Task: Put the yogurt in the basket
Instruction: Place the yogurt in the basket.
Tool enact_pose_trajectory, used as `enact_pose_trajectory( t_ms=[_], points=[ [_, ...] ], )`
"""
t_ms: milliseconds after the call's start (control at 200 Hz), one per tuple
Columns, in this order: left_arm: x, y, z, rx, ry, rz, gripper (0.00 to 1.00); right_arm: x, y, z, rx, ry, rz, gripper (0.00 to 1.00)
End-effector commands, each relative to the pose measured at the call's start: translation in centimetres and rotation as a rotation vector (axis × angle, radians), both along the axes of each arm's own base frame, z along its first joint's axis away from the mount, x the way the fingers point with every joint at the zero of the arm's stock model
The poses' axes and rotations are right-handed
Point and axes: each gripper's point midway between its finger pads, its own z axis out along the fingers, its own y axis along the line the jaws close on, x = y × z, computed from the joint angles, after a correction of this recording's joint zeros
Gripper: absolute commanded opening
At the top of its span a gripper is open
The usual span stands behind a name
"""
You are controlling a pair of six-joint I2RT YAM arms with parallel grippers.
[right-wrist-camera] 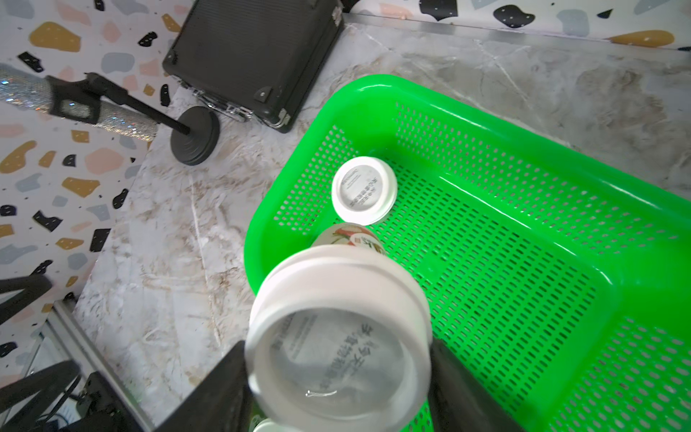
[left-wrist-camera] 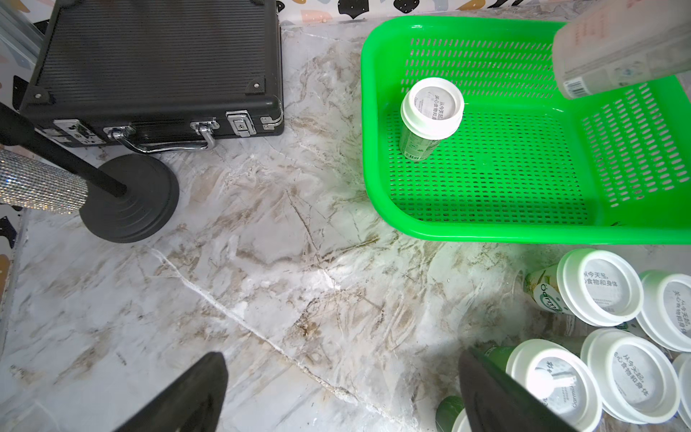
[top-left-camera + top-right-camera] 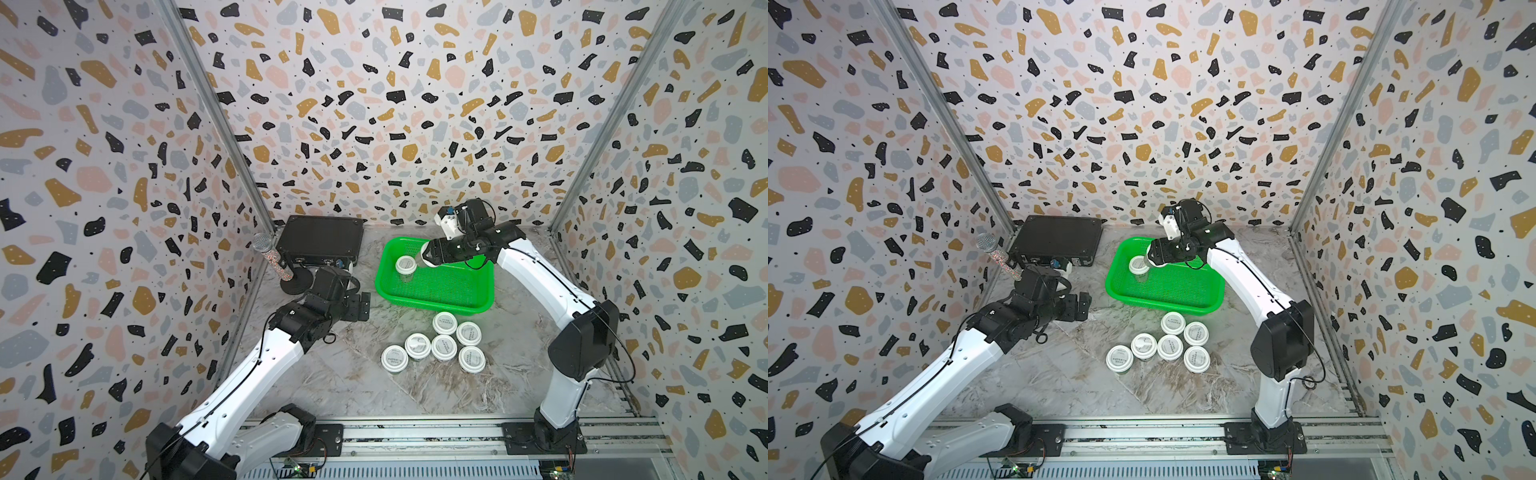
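The green basket (image 3: 432, 303) (image 3: 1163, 302) sits at the back middle of the marble table. One white-lidded yogurt (image 3: 406, 264) (image 2: 432, 108) (image 1: 364, 190) stands upright in its far left corner. My right gripper (image 3: 428, 254) (image 1: 338, 368) hangs over that corner, shut on another yogurt (image 1: 336, 336) (image 2: 617, 56), which is tilted, just beside the standing one. Several more yogurts (image 3: 444, 347) (image 3: 1170, 347) (image 2: 598, 288) cluster on the table in front of the basket. My left gripper (image 3: 363, 305) (image 2: 340, 374) is open and empty, left of the basket and above bare table.
A black flat case (image 3: 320, 239) lies at the back left. A glittery microphone (image 3: 272, 257) leans on a stand with a round black base (image 3: 297, 284), close to my left wrist. Patterned walls close in three sides.
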Motion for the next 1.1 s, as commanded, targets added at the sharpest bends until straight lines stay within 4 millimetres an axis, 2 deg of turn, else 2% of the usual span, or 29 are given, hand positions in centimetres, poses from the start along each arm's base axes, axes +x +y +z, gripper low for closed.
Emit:
enact_pose_trajectory(
  t_ms=[0, 300, 466, 681, 1096],
  points=[
    [0.4, 0.1, 0.6, -0.003, -0.036, 0.005, 0.99, 1.3, -0.8, -1.4, -0.072, 0.018, -0.016, 0.7],
    [0.4, 0.1, 0.4, -0.004, -0.032, 0.002, 0.99, 3.8, -0.8, -6.6, -0.188, 0.094, -0.036, 0.71],
    [0.5, 0.1, 0.5, -0.003, -0.033, 0.003, 0.99, 4.6, -0.7, -8.5, -0.219, 0.116, -0.043, 0.71],
    [0.5, 0.1, 0.4, -0.001, -0.034, 0.003, 0.99, 5.5, -1.1, -10.3, -0.277, 0.132, -0.061, 0.71],
    [0.6, 0.1, 0.4, 0.003, -0.031, 0.004, 0.99, 6.0, -0.5, -11.9, -0.293, 0.164, -0.055, 0.73]
  ],
)
